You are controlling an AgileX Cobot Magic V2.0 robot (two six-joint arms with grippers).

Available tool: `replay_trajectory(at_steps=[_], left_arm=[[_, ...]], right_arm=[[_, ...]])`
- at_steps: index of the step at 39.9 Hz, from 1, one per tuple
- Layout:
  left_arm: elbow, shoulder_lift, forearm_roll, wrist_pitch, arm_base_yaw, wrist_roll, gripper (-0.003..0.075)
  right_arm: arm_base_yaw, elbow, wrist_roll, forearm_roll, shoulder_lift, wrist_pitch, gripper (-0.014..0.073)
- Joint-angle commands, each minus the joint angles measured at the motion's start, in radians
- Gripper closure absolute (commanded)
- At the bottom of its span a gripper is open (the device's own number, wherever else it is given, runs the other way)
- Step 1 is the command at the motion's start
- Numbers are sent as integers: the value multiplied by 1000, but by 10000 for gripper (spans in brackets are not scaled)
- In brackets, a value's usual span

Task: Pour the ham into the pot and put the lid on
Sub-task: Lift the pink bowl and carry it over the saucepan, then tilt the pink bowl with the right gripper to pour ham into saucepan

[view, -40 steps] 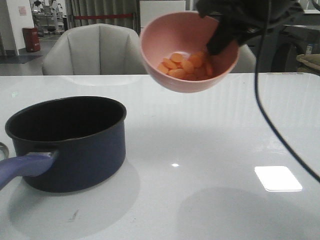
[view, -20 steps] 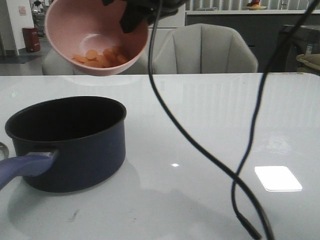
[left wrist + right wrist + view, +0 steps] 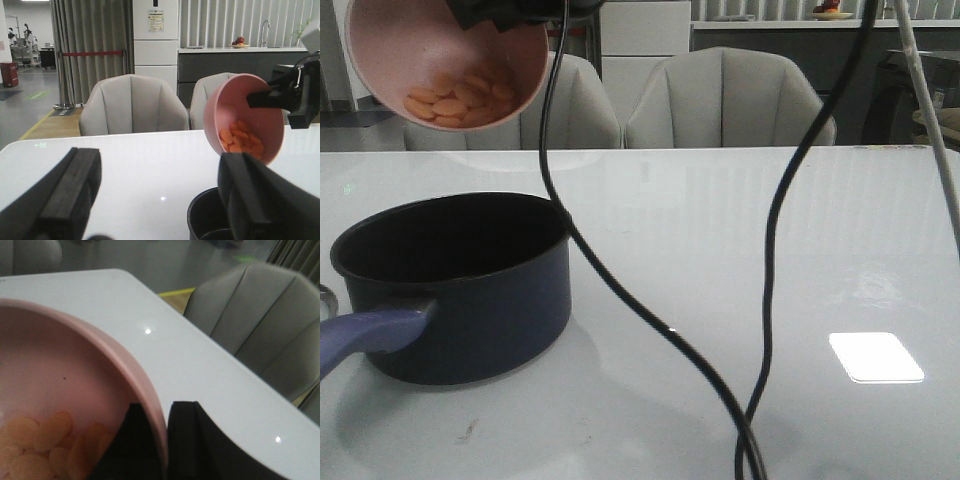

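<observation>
Gripping the pink bowl (image 3: 448, 62) by its rim – right gripper (image 3: 167, 440) | ham (image 3: 455, 98) inside, tilted above the pot (image 3: 455, 285) | left gripper (image 3: 160, 200) wide, empty.

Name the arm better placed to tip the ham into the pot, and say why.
Right. The right gripper already pinches the rim of the pink bowl, which hangs tilted above the pot with the ham inside. The left gripper is open and holds nothing.
</observation>
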Motion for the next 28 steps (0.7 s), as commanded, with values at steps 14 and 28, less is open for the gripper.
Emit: replay_trajectory(at_steps=[14,28], left_arm=[[-26,11,-11,-69,-5,-1,199],[-26,11,-13,-67,-5,-1,199]], right_arm=[[4,89,-151,-10,-41,-583,455],[5,136,-232,-43,19,-899,455]])
